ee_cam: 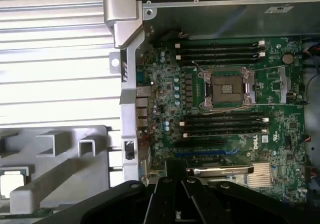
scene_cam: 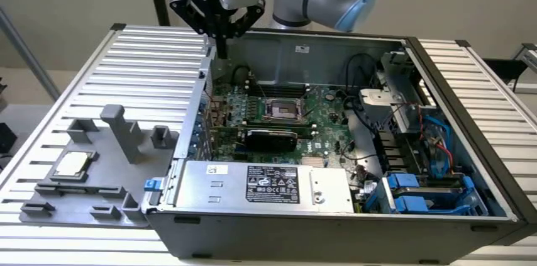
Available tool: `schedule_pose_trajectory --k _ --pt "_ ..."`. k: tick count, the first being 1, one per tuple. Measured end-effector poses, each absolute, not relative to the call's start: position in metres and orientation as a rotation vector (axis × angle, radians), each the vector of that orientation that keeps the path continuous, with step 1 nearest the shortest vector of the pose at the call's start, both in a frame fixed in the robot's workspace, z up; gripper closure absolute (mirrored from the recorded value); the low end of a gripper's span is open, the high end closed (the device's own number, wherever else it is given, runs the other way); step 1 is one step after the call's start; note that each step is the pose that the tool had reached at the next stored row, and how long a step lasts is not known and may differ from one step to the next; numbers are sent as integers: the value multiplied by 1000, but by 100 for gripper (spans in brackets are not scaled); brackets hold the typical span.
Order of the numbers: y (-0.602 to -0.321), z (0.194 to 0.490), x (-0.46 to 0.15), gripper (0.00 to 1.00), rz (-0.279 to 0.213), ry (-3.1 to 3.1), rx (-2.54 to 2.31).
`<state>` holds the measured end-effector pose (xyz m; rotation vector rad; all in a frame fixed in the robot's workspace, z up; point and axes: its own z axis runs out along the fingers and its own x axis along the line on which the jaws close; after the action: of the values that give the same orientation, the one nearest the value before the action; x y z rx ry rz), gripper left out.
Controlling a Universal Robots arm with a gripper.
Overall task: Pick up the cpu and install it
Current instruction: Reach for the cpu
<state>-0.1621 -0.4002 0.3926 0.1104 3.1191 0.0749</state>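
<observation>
1. Dull silver metal tops the cpu [scene_cam: 71, 164], a flat square chip lying face up in a shallow seat on a grey fixture tray [scene_cam: 50, 202]. The tray is at the exterior view's left, outside the open computer case [scene_cam: 336, 231].
2. The gripper [scene_cam: 223, 46] on the 1 arm hangs above the case's far corner. Its fingers are pressed together and hold nothing.
3. From the gripper, the cpu lies toward the exterior view's left and nearer the camera, well apart and lower. Being square, it has no long axis.
4. A tall grey post [scene_cam: 116, 129] and shorter blocks stand on the tray between the chip and the case wall. The space straight above the chip looks open.
5. The black socket [scene_cam: 281, 110] sits mid-motherboard, unfilled, with case walls on all 4 sides.
</observation>
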Motion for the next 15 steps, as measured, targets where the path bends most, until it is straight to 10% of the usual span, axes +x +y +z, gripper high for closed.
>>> schedule_pose_trajectory --k 15 --pt "-404 391 -230 89 75 3119 111"
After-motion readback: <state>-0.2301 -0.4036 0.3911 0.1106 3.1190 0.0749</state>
